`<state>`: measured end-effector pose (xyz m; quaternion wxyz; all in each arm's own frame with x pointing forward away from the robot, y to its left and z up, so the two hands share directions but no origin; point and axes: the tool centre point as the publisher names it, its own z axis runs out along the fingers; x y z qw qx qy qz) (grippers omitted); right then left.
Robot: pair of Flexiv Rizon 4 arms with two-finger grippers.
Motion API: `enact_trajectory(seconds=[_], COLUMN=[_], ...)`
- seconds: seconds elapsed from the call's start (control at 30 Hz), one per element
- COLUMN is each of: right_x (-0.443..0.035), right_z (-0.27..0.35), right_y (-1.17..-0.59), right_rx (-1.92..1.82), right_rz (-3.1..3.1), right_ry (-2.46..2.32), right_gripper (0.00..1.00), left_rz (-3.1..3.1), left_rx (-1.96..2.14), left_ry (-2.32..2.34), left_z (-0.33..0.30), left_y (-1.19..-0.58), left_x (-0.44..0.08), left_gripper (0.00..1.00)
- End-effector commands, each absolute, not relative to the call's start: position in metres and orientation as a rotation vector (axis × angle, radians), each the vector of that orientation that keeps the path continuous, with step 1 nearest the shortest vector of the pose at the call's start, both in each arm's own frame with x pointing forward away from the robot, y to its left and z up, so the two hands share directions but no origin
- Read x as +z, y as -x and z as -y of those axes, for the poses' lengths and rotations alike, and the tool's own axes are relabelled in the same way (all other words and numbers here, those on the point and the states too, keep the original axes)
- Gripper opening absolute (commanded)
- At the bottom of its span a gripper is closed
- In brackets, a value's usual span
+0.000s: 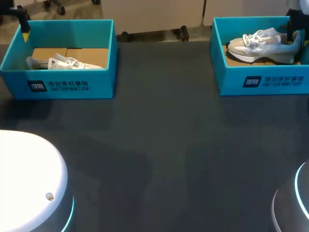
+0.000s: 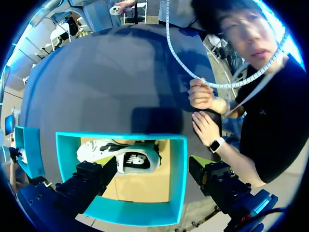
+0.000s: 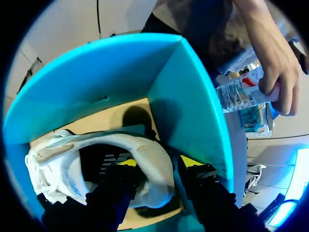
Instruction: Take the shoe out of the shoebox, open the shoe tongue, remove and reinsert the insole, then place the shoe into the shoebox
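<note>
Dark table (image 1: 159, 145), two shoeboxes (image 1: 63, 84) (image 1: 260, 79), two shoes (image 1: 65, 63) (image 1: 263, 46), left hand (image 2: 152, 166) released, right hand (image 3: 159, 164) grasping one.

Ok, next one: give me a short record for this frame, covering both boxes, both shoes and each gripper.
left shoebox: teal, open, far left of the table
left shoe: white, on its side on the box floor
left gripper: open, above the left shoebox, holding nothing
right shoebox: teal, open, far right
right shoe: pale, upright inside the box
right gripper: shut on the right shoe's heel, one finger inside the collar and one outside
stage: shoe not yet out of its box
</note>
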<state>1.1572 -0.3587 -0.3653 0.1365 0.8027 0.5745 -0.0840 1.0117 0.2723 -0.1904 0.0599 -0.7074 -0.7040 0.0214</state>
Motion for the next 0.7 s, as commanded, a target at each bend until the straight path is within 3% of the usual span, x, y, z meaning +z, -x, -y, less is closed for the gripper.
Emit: enact_trajectory(seconds=[0.03,0.47,0.5,0.63,0.7], right_x=[-0.375,-0.389,-0.389,-0.385,-0.381], right_z=[0.362,0.365,0.366,0.369,0.370], right_y=[-1.163,-1.166,-1.166,-1.163,-1.161], right_rx=[-0.255,-0.244,-0.242,-0.246,-0.248], right_rz=[-1.664,-1.717,-1.721,-1.720,-1.714], right_ry=[-2.331,-2.365,-2.368,-2.369,-2.368], right_gripper=[0.48,0.46,0.42,0.00,0.00], left_rz=[2.132,2.132,2.132,2.132,2.132], left_rx=[0.060,0.060,0.060,0.060,0.060], left_ry=[2.142,2.142,2.142,2.142,2.142], left_z=[-0.272,-0.272,-0.272,-0.272,-0.272], left_y=[-1.011,-1.011,-1.011,-1.011,-1.011], left_x=[-0.190,-0.190,-0.190,-0.190,-0.190], left_gripper=[1.00,1.00,1.00,1.00,1.00])
